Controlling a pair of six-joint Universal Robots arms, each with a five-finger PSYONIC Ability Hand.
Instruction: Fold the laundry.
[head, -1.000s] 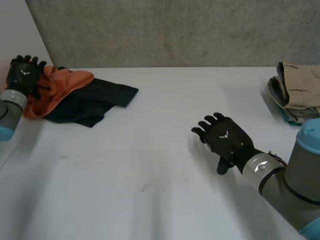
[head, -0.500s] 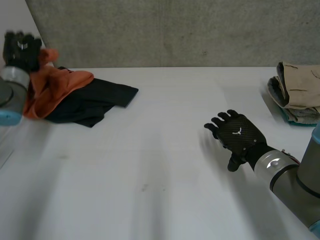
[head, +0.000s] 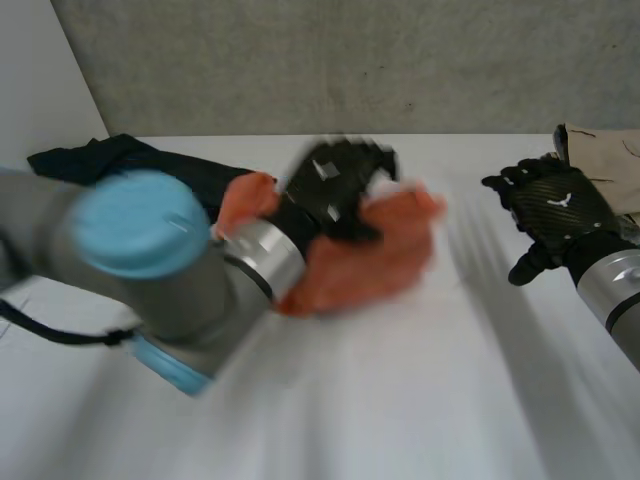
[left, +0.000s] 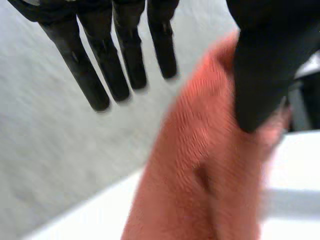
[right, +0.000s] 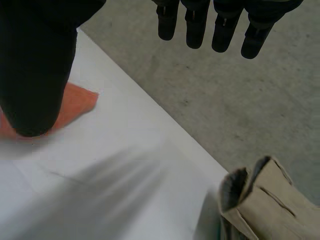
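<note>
l arm reaches across the middle of the white table (head: 420, 400). its left hand (head: 335, 190) carries the soft orange cloth (head: 385, 255) just above the table centre, hanging below the palm. wrist view: fingers (left: 125, 65) straight and a bit spread, clear of the fabric. the thumb (left: 265, 75) lies over the cloth and looks to trap it against the palm. that's my read of why it doesn't drop, tho i can't see the contact itself. i guess the point is to get one item out into open space for flattening. the crumpled dark garment (head: 120, 158) sits far left, prob next in the queue. right hand (head: 555, 205) hovers far right, fingers straight, slightly apart, holding nothing, near the stack of folded beige clothes (head: 605, 165). i'd say it's kept out of the way yet close enough to take a corner. task-wise it's early: orange piece not yet spread.
</note>
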